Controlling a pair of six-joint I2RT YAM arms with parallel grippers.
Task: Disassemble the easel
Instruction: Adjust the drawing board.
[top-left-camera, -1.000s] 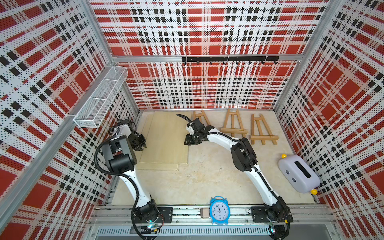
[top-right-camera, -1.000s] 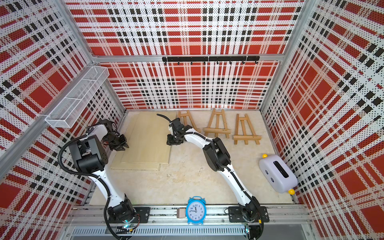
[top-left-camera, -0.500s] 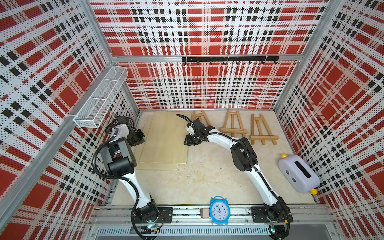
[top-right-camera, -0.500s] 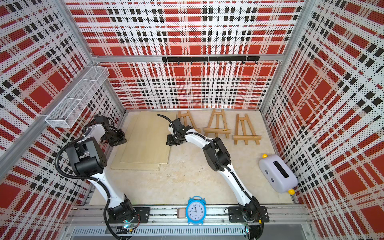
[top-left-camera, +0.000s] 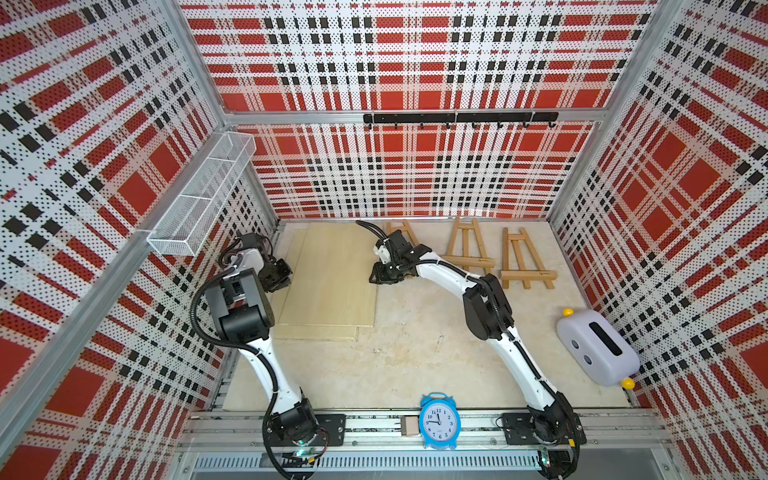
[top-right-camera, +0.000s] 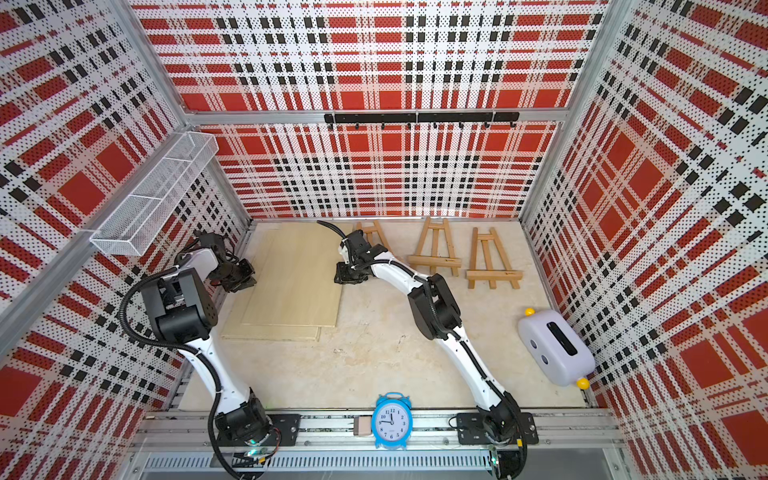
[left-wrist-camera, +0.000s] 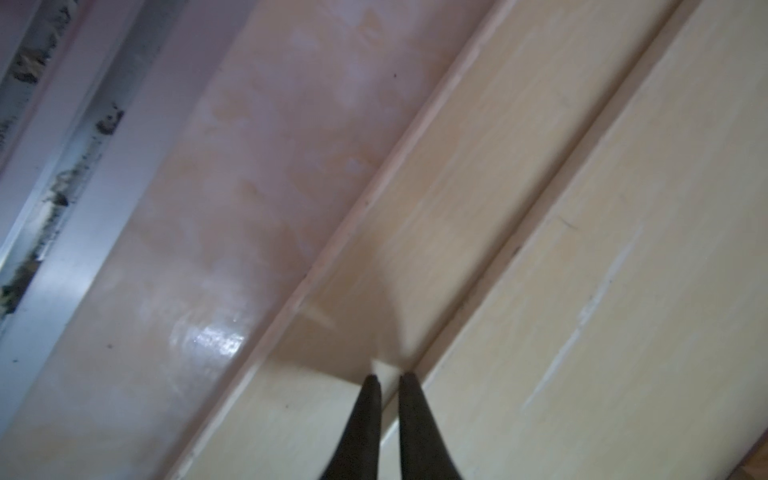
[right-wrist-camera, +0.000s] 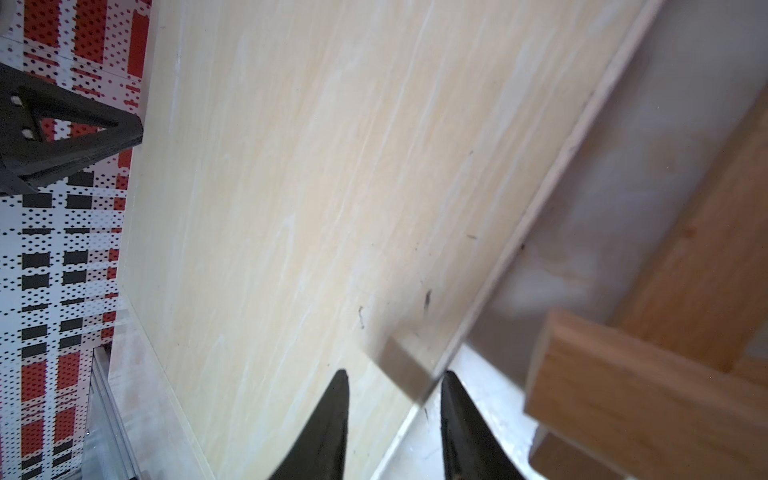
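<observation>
Three wooden easels lie flat at the back: one (top-left-camera: 401, 230) partly under my right arm, one in the middle (top-left-camera: 467, 245), one on the right (top-left-camera: 521, 262). Two pale boards lie stacked on the left, the upper (top-left-camera: 332, 274) on the lower (top-left-camera: 316, 332). My right gripper (top-left-camera: 384, 276) (right-wrist-camera: 392, 374) is open and straddles the upper board's right edge, holding nothing. An easel leg (right-wrist-camera: 623, 395) lies just beside it. My left gripper (top-left-camera: 282, 276) (left-wrist-camera: 390, 375) hovers at the boards' left edge with only a thin slit between its fingers and nothing in it.
A blue alarm clock (top-left-camera: 438, 422) stands on the front rail. A white toaster-shaped toy (top-left-camera: 596, 349) lies at the right wall. A wire basket (top-left-camera: 199, 199) hangs on the left wall above my left arm, and a hook rail (top-left-camera: 457, 118) runs along the back wall.
My left wrist has shifted slightly at the boards' left edge and its fingers have drawn closer together. The right arm has stayed in place.
</observation>
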